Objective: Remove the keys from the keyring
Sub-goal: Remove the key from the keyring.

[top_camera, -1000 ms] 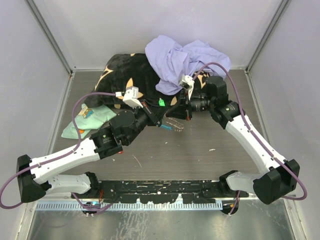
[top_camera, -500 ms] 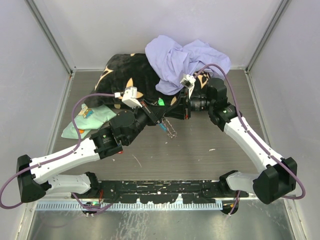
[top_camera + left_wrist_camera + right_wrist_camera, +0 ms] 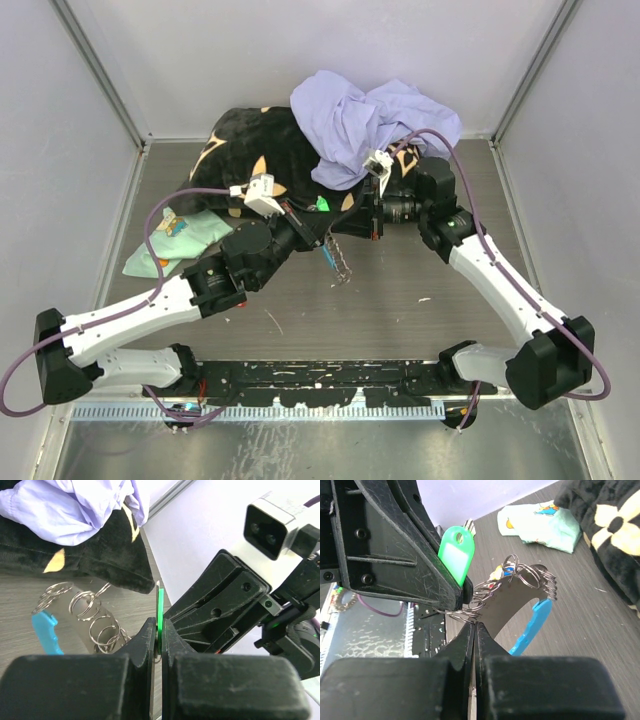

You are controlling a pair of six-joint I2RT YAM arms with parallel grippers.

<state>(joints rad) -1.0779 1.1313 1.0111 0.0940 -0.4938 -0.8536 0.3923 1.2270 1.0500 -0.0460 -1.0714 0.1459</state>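
The keyring (image 3: 516, 596) is a flat metal crescent strung with wire rings and a light-blue plastic piece (image 3: 532, 625). It hangs between the two grippers over the table and shows as the keyring (image 3: 338, 262) in the top view. My right gripper (image 3: 474, 624) is shut on one of its wire rings at the jaw tips. My left gripper (image 3: 159, 630) is shut on a key with a green tag (image 3: 160, 605). The green tag (image 3: 456, 555) stands upright just above the rings. The two grippers meet tip to tip. Other keys are hidden among the rings.
A black blanket with cream patches (image 3: 255, 145) lies at the back, with a lavender cloth (image 3: 365, 115) heaped on it. A mint-green cloth (image 3: 185, 235) sits at the left beside my left arm. Enclosure walls close in the table on three sides.
The keyring has swung from lying out to the right to hanging down under the gripper tips. My right gripper shifted slightly and is shut again. My left gripper keeps its hold.
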